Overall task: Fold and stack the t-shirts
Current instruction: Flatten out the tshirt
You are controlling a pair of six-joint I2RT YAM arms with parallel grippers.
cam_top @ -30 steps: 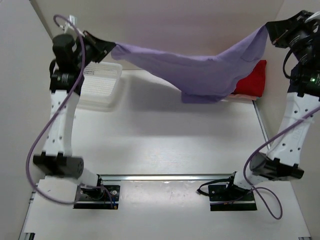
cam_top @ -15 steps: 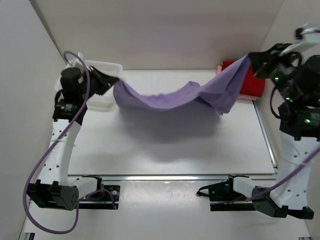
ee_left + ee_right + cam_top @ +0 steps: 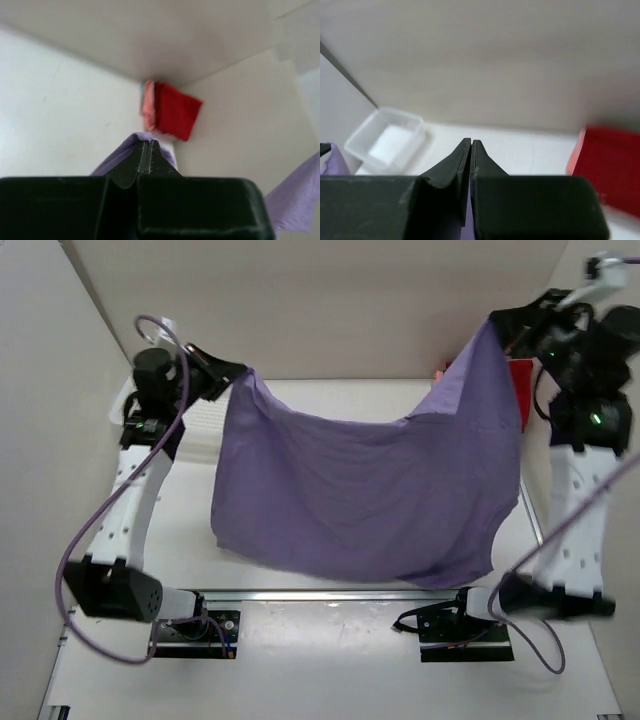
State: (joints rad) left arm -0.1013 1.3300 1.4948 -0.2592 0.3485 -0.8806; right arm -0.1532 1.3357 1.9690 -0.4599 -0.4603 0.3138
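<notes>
Two pinched corners are all that carries the light purple soft cloth t-shirt (image 3: 360, 490), which hangs spread like a curtain above the white table (image 3: 340, 392), its lower hem down at six o'clock near the arm bases. At ten o'clock the black left gripper (image 3: 240, 373) is clamped on one upper corner. The left wrist view shows only a thin lip of cloth beside its closed fingers, and so small a bite could slip out if the arms pull further apart, dropping that side in a heap. The top edge sags in the middle, so an uneven lowering would likely lay the shirt down skewed or creased and spoil the fold. At one o'clock the black right gripper (image 3: 492, 320) is likewise closed on the other corner, close to the folded bright red t-shirt (image 3: 177, 112) and the folded salmon pink t-shirt (image 3: 148, 112) lying together at two o'clock; a swinging side of the cloth could drag across them and muss them. From overhead, the white plastic lattice basket (image 3: 387, 140) at ten o'clock sits mostly behind the left arm. The draped cloth covers much of the table and nearly all of the red shirt, and its sleeves and neckline cannot be made out. Whether the pink shirt lies under or beside the red cannot be told.
</notes>
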